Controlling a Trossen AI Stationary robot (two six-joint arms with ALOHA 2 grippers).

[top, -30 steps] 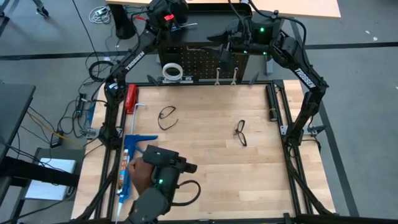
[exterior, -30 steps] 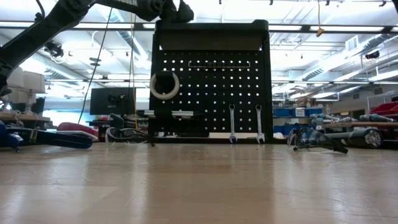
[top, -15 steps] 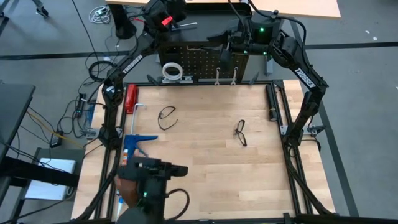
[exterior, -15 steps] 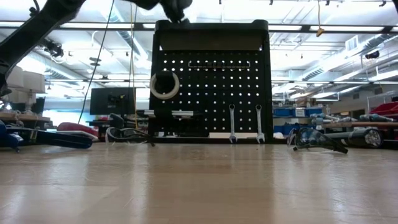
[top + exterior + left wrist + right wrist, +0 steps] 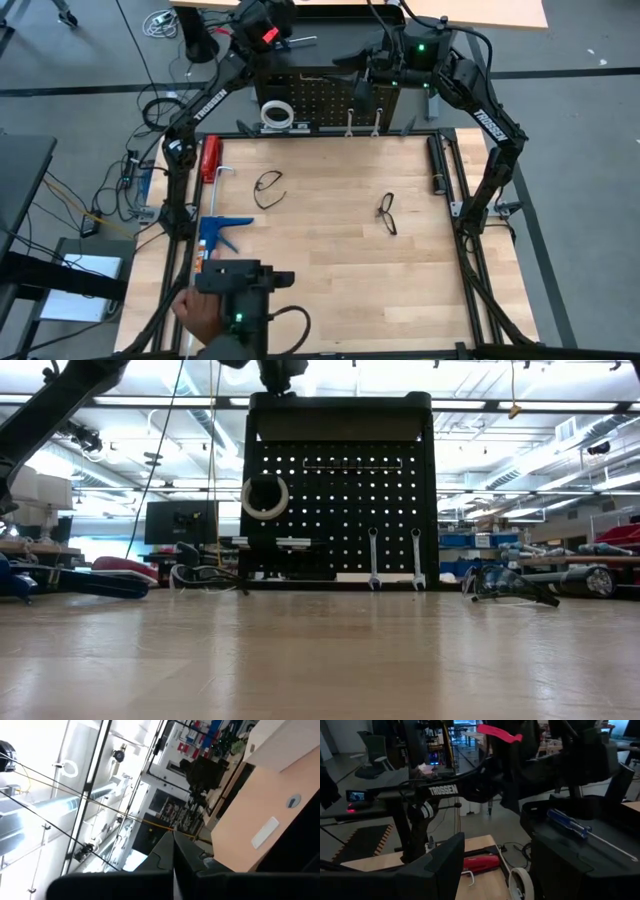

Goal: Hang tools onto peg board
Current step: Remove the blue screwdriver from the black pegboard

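The worktop (image 5: 330, 250) is pale butcher-block wood in a black frame, sitting on a grey floor with cables trailing at 9 o'clock. Behind it the low view shows an open workshop, with bright ceiling lights, monitors and cluttered benches.

The peg board (image 5: 340, 500) stands upright at the 12 o'clock edge. Hanging on it: a tape roll (image 5: 264, 497) toward its 9 o'clock side and two wrenches (image 5: 373, 558) low down at about 5 o'clock. A screwdriver (image 5: 570, 826) lies flat on the board's top.

On the wood itself, one pair of glasses (image 5: 268, 187) sits around 11 o'clock of centre, another pair (image 5: 388, 212) near 3 o'clock. A caulking gun (image 5: 212, 235) and a red-handled tool (image 5: 210, 158) lie along the 9 o'clock edge. A person's hand (image 5: 200, 312) holds a black device at 7 o'clock.

The left end effector (image 5: 173, 870) is up above the board's top, clenched on nothing. The right end effector (image 5: 492, 865) hovers beside it, released.
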